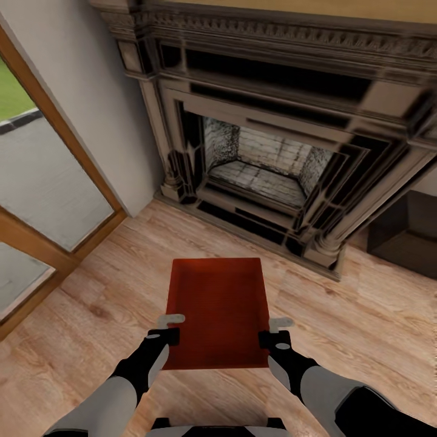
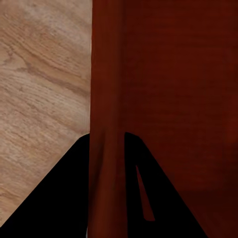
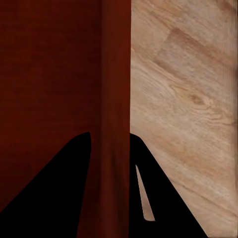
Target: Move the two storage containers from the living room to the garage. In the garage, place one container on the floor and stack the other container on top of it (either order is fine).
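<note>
Red-orange rectangular plastic bin (image 1: 220, 312) held above light wood-plank floor (image 1: 121, 267), pinched at both side walls: left gripper (image 1: 172, 328) closed over left wall (image 2: 106, 124), right gripper (image 1: 276, 331) closed over right wall (image 3: 116, 99). Beyond, dark carved fireplace (image 1: 267, 164); wood-framed glass door (image 1: 42, 182) at left.

There is one storage container (image 1: 220, 312), two grippers, the left (image 1: 170, 328) and the right (image 1: 276, 331), and one fireplace (image 1: 261, 164).

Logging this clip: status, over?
Left gripper and right gripper each clamp a side wall of the storage container. Fireplace ahead.
</note>
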Robot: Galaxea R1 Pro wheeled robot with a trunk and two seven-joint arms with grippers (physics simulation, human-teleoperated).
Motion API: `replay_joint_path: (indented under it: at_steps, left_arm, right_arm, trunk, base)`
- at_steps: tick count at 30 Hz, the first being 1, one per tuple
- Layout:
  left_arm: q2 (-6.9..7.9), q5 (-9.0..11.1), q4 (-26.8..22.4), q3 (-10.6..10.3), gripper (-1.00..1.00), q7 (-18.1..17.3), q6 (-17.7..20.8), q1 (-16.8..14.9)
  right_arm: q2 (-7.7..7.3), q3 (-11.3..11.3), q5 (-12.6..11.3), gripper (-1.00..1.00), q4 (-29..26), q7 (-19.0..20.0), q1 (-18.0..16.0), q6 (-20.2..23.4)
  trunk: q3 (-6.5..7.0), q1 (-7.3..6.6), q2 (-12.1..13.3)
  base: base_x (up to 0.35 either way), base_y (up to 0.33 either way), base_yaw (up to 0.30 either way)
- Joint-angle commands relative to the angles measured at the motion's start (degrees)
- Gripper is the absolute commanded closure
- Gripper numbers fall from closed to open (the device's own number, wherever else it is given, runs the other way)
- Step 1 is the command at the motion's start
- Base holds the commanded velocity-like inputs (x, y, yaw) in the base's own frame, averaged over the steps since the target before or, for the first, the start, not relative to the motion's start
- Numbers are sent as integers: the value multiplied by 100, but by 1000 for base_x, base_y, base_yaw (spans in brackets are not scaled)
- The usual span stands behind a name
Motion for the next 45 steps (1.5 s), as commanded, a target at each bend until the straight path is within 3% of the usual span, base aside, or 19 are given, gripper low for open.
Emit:
replay_joint_path:
  at_steps: [1, 28, 35, 45]
  left_arm:
    - [-9, -30, 7, 31, 100, 418, 48, 6]
    - [7, -21, 38, 32, 100, 396, 4, 6]
    - [111, -13, 51, 28, 100, 397, 8, 6]
    - [113, -21, 42, 10, 100, 438, 21, 6]
  right_arm:
    - [4, -83, 7, 100, -195, -345, -7, -333]
    - [2, -83, 10, 100, -195, -345, -7, -337]
    - [5, -74, 16, 100, -195, -352, -7, -339]
    - [4, -83, 16, 100, -195, -348, -7, -339]
  trunk:
    - [-4, 1, -4]
    - [-4, 1, -4]
    - [-4, 1, -4]
    - [-4, 1, -4]
  base:
    - [0, 0, -282]
    - [0, 0, -282]
    - [0, 0, -282]
    - [0, 0, -282]
